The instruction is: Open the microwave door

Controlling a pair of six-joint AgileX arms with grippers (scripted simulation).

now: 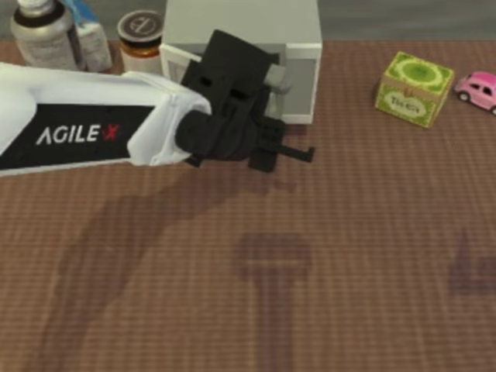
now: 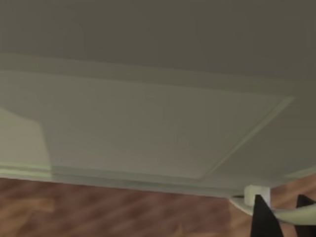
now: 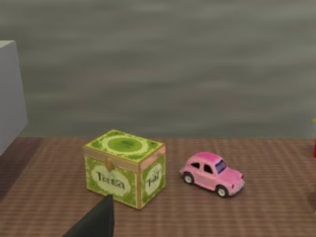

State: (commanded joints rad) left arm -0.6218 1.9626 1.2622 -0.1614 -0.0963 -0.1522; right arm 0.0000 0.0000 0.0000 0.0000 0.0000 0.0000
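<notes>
Left white AgileX arm reaches in from the table's left, its black left gripper low before the small boxy grey-white microwave at the table's far edge; finger state: cannot tell. White-framed microwave door is shut. One green tea box, one pink toy car, three jars. Right gripper: only a dark tip visible.

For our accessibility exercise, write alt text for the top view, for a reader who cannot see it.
The left arm's gripper sits in front of the microwave at the table's far edge. Right of it are a green tea box and a pink toy car; bottles stand left.
</notes>
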